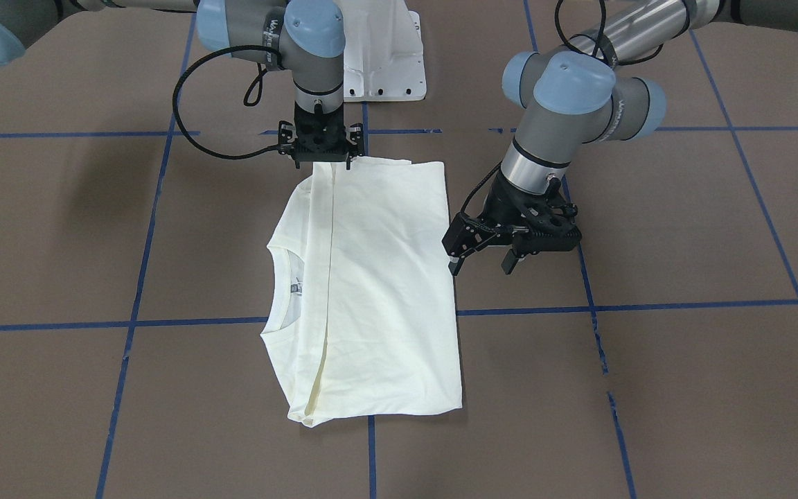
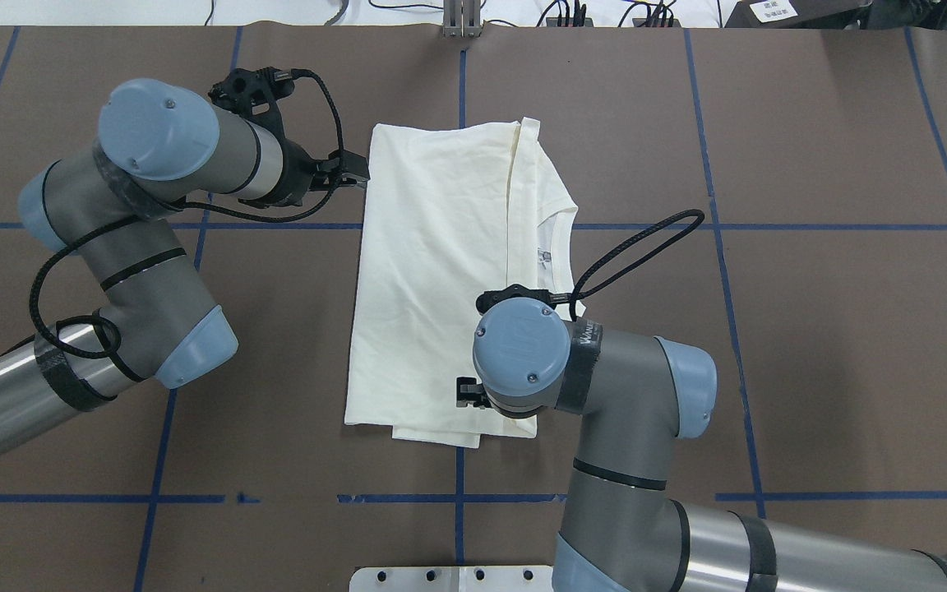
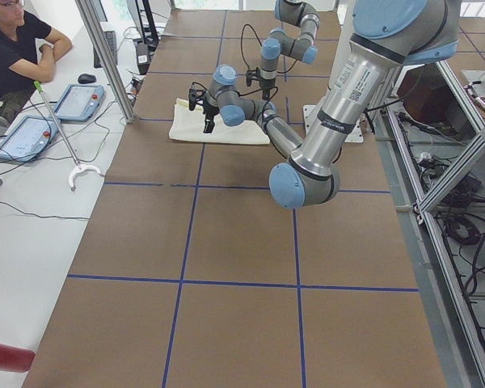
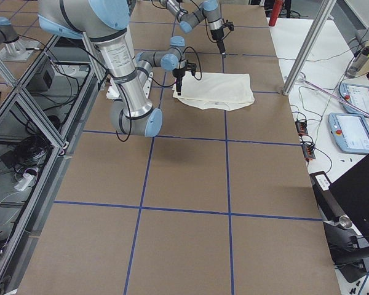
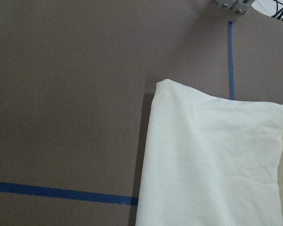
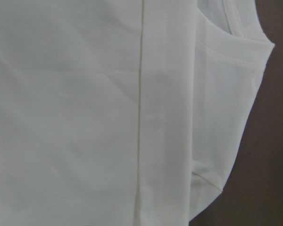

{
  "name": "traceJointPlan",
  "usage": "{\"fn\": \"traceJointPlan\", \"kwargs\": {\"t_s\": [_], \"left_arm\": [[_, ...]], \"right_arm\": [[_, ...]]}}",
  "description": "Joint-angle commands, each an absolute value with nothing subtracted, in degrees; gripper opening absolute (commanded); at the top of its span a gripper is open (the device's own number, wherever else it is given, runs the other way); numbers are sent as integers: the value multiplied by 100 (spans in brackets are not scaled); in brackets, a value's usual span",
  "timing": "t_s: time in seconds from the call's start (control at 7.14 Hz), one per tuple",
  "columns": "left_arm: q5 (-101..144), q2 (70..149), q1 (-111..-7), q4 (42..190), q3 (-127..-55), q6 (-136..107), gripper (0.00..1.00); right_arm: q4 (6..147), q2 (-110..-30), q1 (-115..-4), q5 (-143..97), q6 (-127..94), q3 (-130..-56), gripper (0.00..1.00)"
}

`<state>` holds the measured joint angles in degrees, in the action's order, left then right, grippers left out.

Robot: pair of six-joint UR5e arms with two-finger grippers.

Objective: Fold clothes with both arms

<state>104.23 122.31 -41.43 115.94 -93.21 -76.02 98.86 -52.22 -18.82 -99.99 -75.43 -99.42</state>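
- The shirt (image 1: pixel 371 291) lies flat in the middle of the table (image 1: pixel 683 229), folded into a rough rectangle with its plain cream side up.
- Its neckline (image 1: pixel 281 291) opens toward the robot's right, with a small label just inside it.
- A folded edge runs the length of the shirt, from the side near the robot to the far side, closer to the neckline side.
- The right gripper (image 1: pixel 323 165) points straight down at the shirt's edge nearest the robot, over that folded edge.
- In the front-facing view its two fingertips (image 1: pixel 296 163) stand apart, so it looks released. Whether they touch the cloth I cannot tell.
- The right wrist view is filled with cream cloth, a seam and part of the neckline.
- The left gripper (image 1: pixel 481 265) hangs just beside the long edge opposite the neckline. Its fingers are spread and hold nothing.
- The left wrist view shows a corner of the shirt and bare table beside it.
- Blue tape lines (image 1: pixel 648 305) cross the brown table, and one passes under the shirt.
- The white base (image 1: pixel 385 62) sits at the table's edge, behind the right gripper.
- In the left side view a seated person (image 3: pixel 12 48) is beside the table, with two tablets (image 3: pixel 77 101) near them.
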Motion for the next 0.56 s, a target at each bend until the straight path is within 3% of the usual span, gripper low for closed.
{"fn": "traceJointPlan", "kwargs": {"t_s": [0.0,0.42], "left_arm": [[10433,12226,-4140,11593,-9325,-7620,100],[10441,12217,-4131,11601,-9316,-7629,100]], "right_arm": [[10114,-5028,-1863,-10002,-7523,-9642,100],[10766,-4904,-1863,-10002,-7444,-9615,100]]}}
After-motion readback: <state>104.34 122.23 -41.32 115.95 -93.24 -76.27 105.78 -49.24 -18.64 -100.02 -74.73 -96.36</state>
